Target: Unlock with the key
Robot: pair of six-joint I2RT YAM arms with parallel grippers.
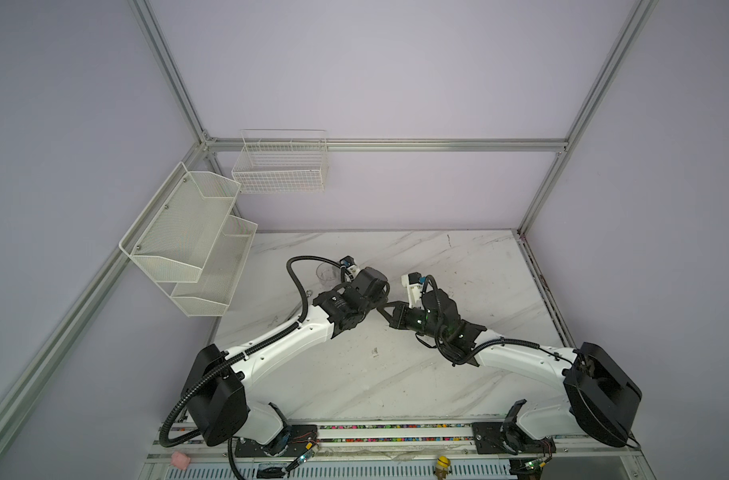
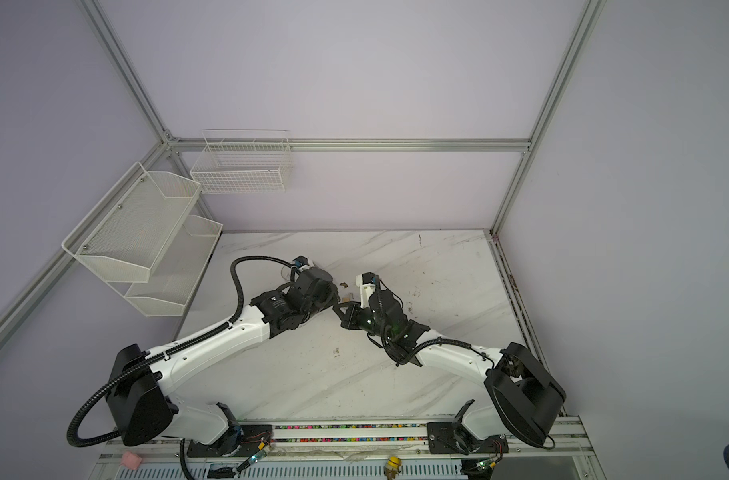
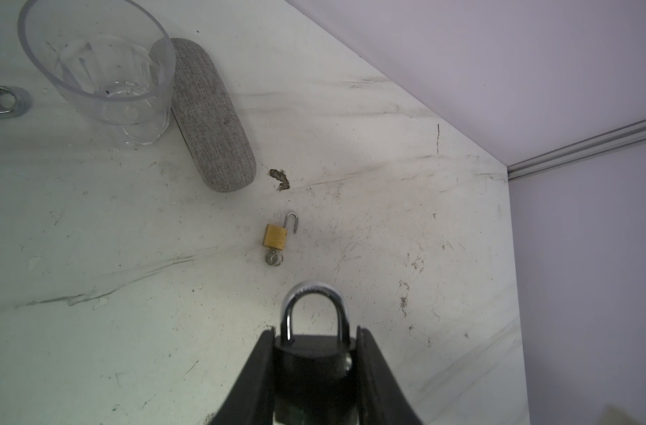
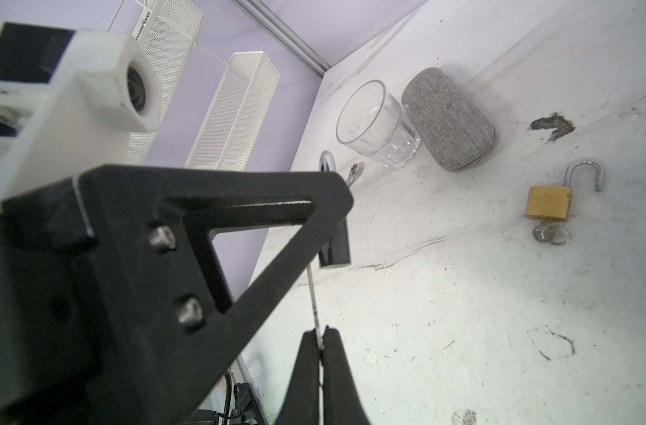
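Observation:
A black padlock (image 3: 310, 364) with a closed silver shackle sits between the fingers of my left gripper (image 3: 315, 331), which is shut on its body. My right gripper (image 4: 319, 333) is shut on the key (image 4: 313, 294), a thin metal blade seen edge-on. The blade points at the underside of the black padlock (image 4: 338, 243). A left finger (image 4: 240, 220) hides the key's tip, so I cannot tell whether it is in the keyhole. In both top views the right gripper (image 1: 382, 308) (image 2: 337, 308) meets the left one mid-table. The left jaws are hidden under their wrist.
A brass padlock (image 3: 276, 235) (image 4: 547, 202) lies on the marble table (image 3: 387, 220), its shackle open and a key in it. Beyond it stand a clear glass (image 3: 104, 70), a grey fabric case (image 3: 211, 117) and a wrench (image 3: 1, 101). Mesh shelves (image 1: 188, 237) hang on the left wall.

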